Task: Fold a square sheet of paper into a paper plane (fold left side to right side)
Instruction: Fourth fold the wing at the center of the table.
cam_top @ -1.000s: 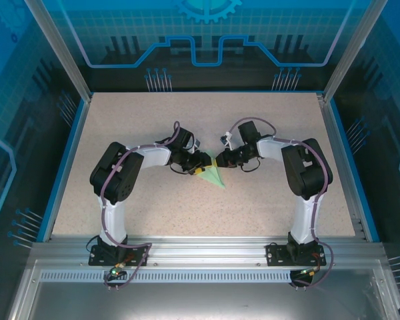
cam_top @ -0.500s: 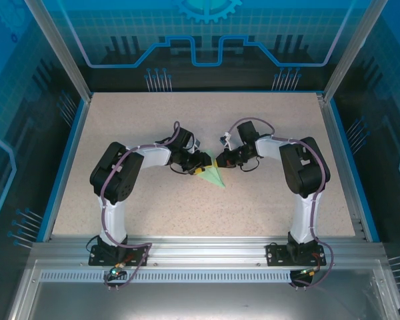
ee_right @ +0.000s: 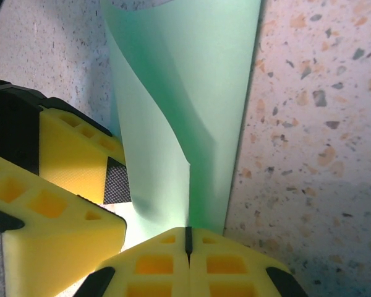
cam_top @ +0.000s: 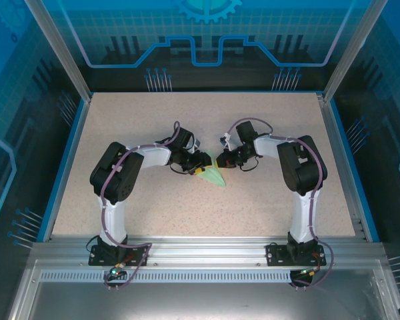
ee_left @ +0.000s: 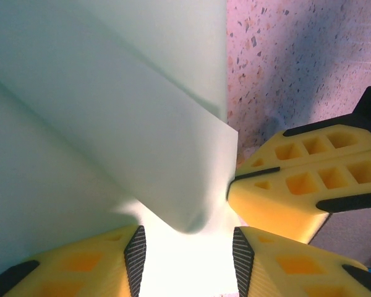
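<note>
Mint-green paper plane, part-folded, lies mid-way across the table. The right gripper pinches its curled flap and the left gripper straddles it, jaws apart. Next, likely: carry flap across, press crease.

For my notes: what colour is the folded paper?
The paper is plain pale mint green, clearest in the right wrist view.
</note>
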